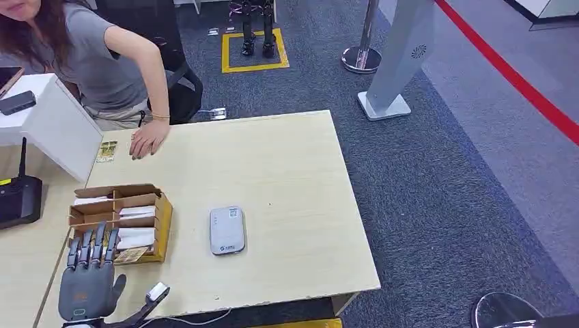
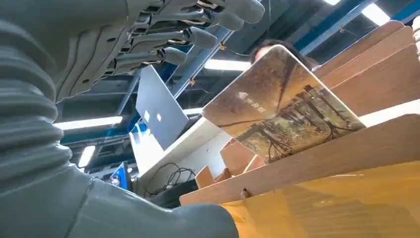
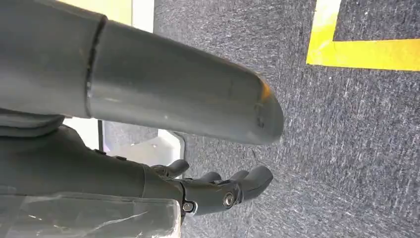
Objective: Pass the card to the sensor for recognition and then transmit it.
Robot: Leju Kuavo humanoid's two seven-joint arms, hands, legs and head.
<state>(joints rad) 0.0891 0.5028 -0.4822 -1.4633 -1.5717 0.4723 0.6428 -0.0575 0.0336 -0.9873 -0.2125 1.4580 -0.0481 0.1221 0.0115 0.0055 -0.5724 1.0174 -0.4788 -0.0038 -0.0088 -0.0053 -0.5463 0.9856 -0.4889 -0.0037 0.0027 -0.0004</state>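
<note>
A cardboard box (image 1: 164, 217) with compartments of cards stands at the table's near left. A card with a brown forest picture (image 1: 131, 255) leans in its nearest compartment; the left wrist view shows this card (image 2: 282, 110) close up. My left hand (image 1: 89, 273) hovers at the box's near edge, fingers spread and straight, holding nothing. In the left wrist view my left hand (image 2: 99, 49) has its fingers above the card and its thumb below, apart from it. The grey-white sensor (image 1: 227, 230) lies flat right of the box. My right hand (image 3: 190, 191) hangs over carpet, holding nothing.
A person sits at the far left with a hand (image 1: 149, 140) flat on the table beside another card (image 1: 106, 151). A white box (image 1: 54, 123) and a black device (image 1: 17, 198) stand at the left. My left wrist camera is by the near edge.
</note>
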